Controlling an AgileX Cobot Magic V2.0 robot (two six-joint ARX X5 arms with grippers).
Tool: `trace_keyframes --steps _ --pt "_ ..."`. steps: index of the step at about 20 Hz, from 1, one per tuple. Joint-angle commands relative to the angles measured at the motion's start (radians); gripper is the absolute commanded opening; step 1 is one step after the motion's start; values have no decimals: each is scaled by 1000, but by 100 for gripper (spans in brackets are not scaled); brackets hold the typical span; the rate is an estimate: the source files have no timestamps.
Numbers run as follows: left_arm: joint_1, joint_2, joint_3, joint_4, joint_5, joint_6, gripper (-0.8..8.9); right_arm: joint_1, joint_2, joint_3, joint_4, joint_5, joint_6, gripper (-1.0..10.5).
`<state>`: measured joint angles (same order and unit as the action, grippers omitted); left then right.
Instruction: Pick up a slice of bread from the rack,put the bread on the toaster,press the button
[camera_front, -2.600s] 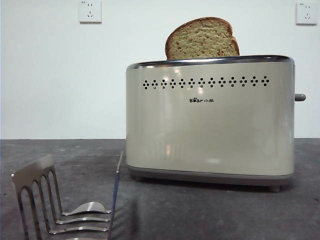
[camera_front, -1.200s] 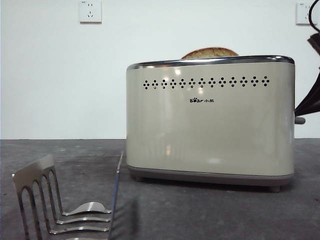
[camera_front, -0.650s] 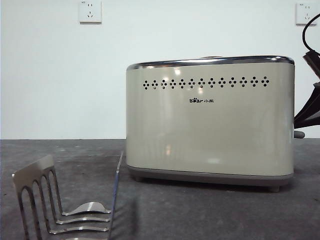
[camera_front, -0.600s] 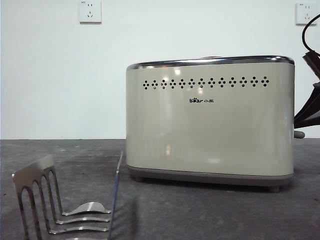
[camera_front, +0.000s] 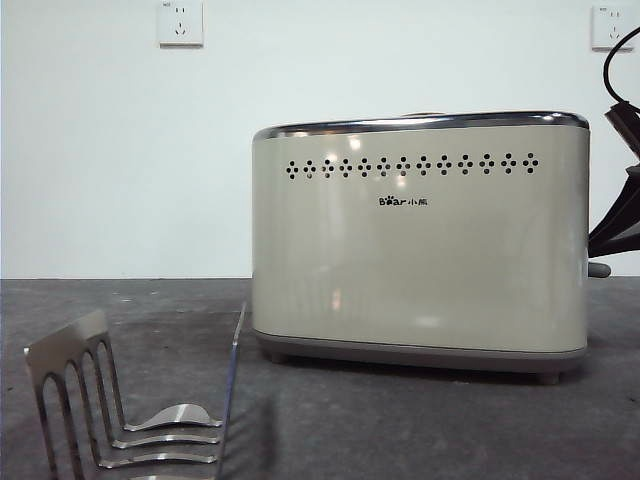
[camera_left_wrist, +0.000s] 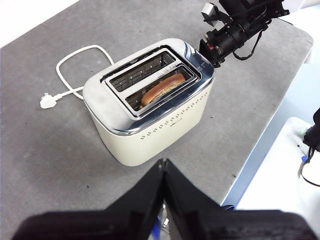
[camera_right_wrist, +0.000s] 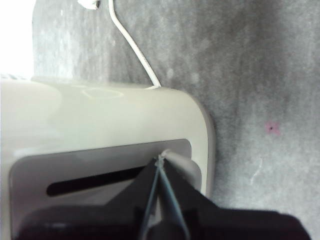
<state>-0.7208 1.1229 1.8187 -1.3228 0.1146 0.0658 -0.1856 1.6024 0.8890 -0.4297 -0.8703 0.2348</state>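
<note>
Bread (camera_left_wrist: 162, 89): sunk in the toaster's (camera_front: 420, 245) nearer slot, centre of the left wrist frame; only its crust shows.
Button (camera_front: 598, 269): low on the toaster's side, right edge of the front frame.
Right gripper (camera_right_wrist: 161, 161): jaws closed together, tips on the button.
Left gripper (camera_left_wrist: 164, 167): jaws together, holding nothing, bottom centre, clear of the toaster.
Rack (camera_front: 125, 405): lower left of the front frame.

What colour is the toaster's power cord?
White: the cord and plug lie on the grey table behind the toaster; clearest in left wrist view.
</note>
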Motion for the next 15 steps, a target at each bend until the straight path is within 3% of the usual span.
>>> trace_keyframes --steps 1,9,15 --pt "2 -2 -5 5 -2 -10 -8 2 47 -45 -71 104 -38 -8" --pt "2 -2 -5 5 -2 -10 -8 2 47 -45 -95 146 -38 -8" --pt "2 -2 -5 5 -2 -10 -8 1 41 -41 -89 115 -37 -8"
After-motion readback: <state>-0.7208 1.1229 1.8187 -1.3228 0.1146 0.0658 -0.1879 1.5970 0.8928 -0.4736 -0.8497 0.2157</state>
